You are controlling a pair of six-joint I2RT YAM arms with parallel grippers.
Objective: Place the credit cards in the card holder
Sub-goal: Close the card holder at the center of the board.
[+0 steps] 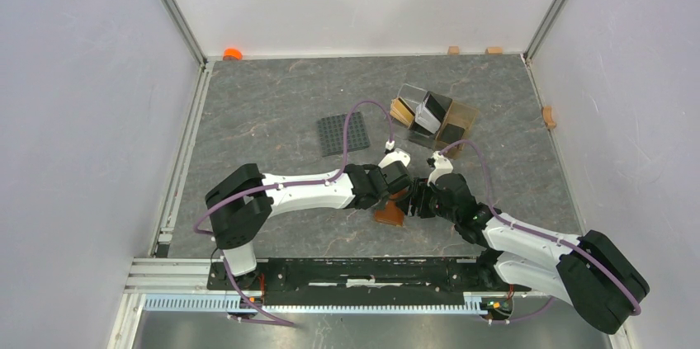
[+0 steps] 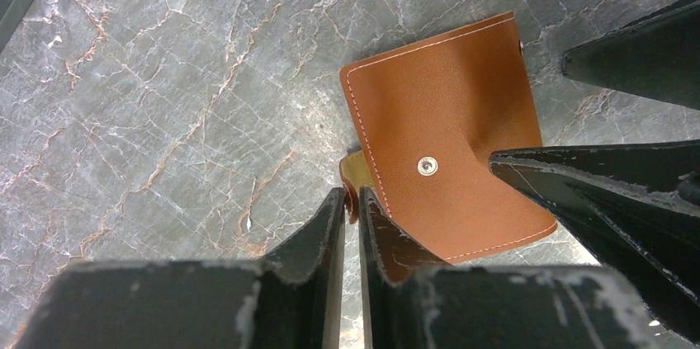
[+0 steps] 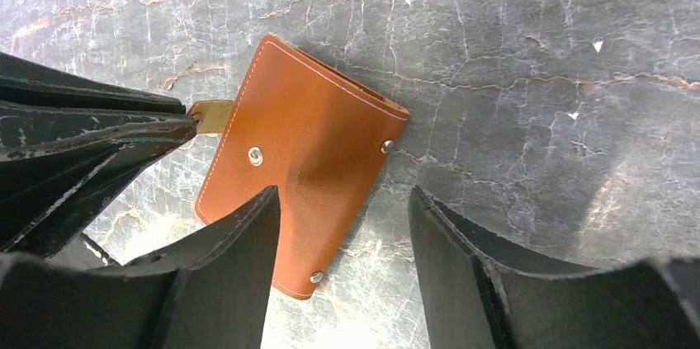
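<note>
The card holder (image 2: 446, 151), brown leather with a snap stud, lies closed on the table; it also shows as card holder (image 3: 305, 159) and card holder (image 1: 389, 215). A thin yellowish-lined flap edge (image 2: 355, 172) sticks out from its side. My left gripper (image 2: 352, 194) is pinched on that edge, jaws almost together. My right gripper (image 3: 342, 192) stands open over the holder's lower corner, one finger above the leather, the other above bare table. Credit cards (image 1: 428, 114) stand in the amber stand at the back. I cannot tell whether the yellowish piece is a card.
The clear amber compartment stand (image 1: 456, 122) sits behind the grippers. A dark grey studded plate (image 1: 343, 134) lies to its left. An orange object (image 1: 233, 54) sits at the back left corner, and small wooden blocks (image 1: 549, 116) line the back and right walls.
</note>
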